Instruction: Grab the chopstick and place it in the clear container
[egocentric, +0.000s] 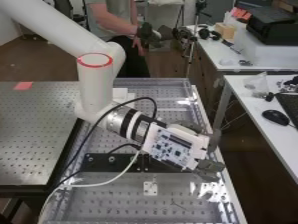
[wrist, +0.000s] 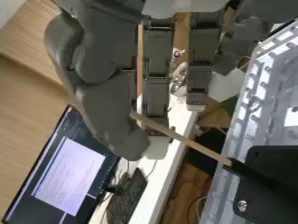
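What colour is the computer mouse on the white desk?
Black; the computer mouse shows best in the high view.

The bench (egocentric: 33, 150) has lots of little holes; a pink patch (egocentric: 23, 86) lies near its far edge; a long black bar (egocentric: 101, 162) and small pale plate (egocentric: 150, 185) sit nearer.

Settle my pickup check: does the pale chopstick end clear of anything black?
No, the chopstick runs straight into a slim black part.

A pale wall (egocentric: 8, 27) meets a brown floor (egocentric: 40, 56) behind a perforated grey metal bench (egocentric: 33, 145), whose top carries a soft sheen of light. To the high view's right stands a white-topped desk (egocentric: 247, 122), with a white table (egocentric: 223, 56) beyond it.
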